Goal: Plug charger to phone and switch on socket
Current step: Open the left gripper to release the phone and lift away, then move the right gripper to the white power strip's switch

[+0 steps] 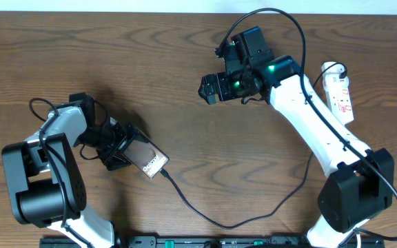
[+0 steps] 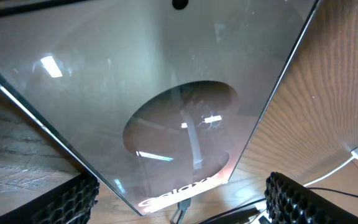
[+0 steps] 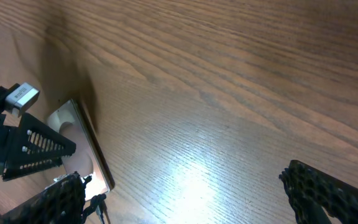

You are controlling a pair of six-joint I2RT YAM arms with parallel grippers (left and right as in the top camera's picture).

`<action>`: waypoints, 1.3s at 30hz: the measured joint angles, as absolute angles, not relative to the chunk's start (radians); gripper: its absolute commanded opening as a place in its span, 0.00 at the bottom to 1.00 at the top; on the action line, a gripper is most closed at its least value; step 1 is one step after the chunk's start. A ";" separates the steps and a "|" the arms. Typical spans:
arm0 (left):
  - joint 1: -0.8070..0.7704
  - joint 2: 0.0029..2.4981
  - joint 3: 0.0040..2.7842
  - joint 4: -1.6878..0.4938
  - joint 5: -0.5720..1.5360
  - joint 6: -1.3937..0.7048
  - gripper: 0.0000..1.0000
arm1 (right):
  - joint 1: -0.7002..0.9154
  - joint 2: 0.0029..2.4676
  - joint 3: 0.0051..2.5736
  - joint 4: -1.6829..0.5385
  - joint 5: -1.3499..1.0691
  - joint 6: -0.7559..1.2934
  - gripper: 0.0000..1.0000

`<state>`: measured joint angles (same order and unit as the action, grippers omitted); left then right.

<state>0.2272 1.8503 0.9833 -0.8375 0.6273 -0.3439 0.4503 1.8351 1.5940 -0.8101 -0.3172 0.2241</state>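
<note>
The phone (image 1: 149,160) lies on the wooden table at the left, its "Galaxy" text showing. It fills the left wrist view (image 2: 185,93) and shows small in the right wrist view (image 3: 82,146). My left gripper (image 1: 119,150) (image 2: 182,200) is open and straddles the phone's near end. The charger cable (image 1: 212,219) runs from the phone's far end in a loop towards the right arm. Its plug tip (image 2: 179,213) meets the phone's edge; I cannot tell how deep it sits. My right gripper (image 1: 209,89) (image 3: 185,199) is open and empty above mid-table. The socket (image 1: 340,89) lies at the far right.
The right arm's white link (image 1: 309,117) stretches between the socket and mid-table. The black arm bases (image 1: 43,182) (image 1: 353,196) stand at the front left and front right. A black rail (image 1: 185,242) runs along the front edge.
</note>
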 measured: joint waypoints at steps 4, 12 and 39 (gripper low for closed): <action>0.227 1.850 0.983 -0.836 0.627 -0.344 0.90 | 0.450 1.835 1.594 -0.807 -0.317 0.224 0.99; 0.221 1.851 1.011 -0.864 0.589 -0.326 0.90 | 0.450 1.835 1.594 -0.806 -0.295 0.224 0.99; 0.120 1.326 1.297 -0.751 0.533 -0.081 0.91 | 0.442 1.835 1.629 -0.868 -0.276 0.237 0.99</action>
